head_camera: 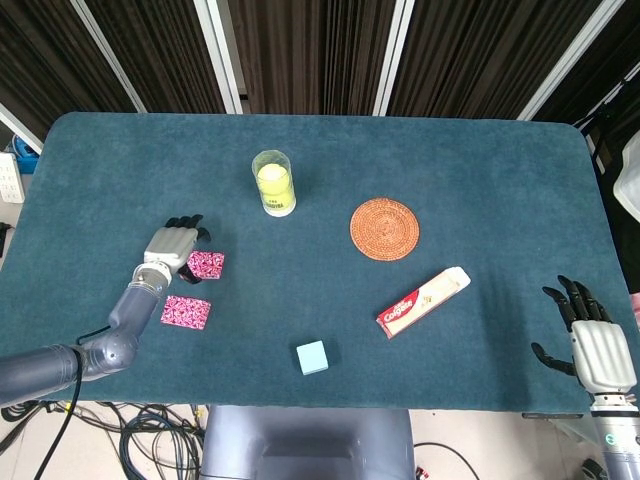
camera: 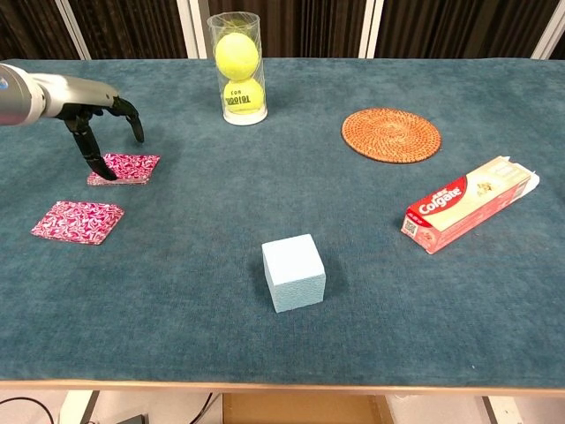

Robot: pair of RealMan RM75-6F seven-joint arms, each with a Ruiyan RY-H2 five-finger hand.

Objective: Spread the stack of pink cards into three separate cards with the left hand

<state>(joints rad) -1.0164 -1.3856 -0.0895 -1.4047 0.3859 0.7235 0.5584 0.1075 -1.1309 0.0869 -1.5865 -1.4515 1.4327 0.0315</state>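
1. Hovering at the pink card stack (camera: 124, 169): left robot hand (head_camera: 172, 245), fingers spread and curved down, one fingertip (camera: 108, 173) on or just above the stack's left edge; nothing held.
2. Stack lies left on the worktop (camera: 371, 265), in front of the tennis ball tube (camera: 237, 69).
3. One separate pink card (camera: 78, 221) lies flat, nearer the front edge, apart from the stack.
4. Right robot hand (head_camera: 592, 342) sits at the worktop's far right front corner, fingers spread, holding nothing.
5. Blue cube (camera: 294, 272), woven coaster (camera: 390, 134), toothpaste box (camera: 470, 203) all well apart from the cards.
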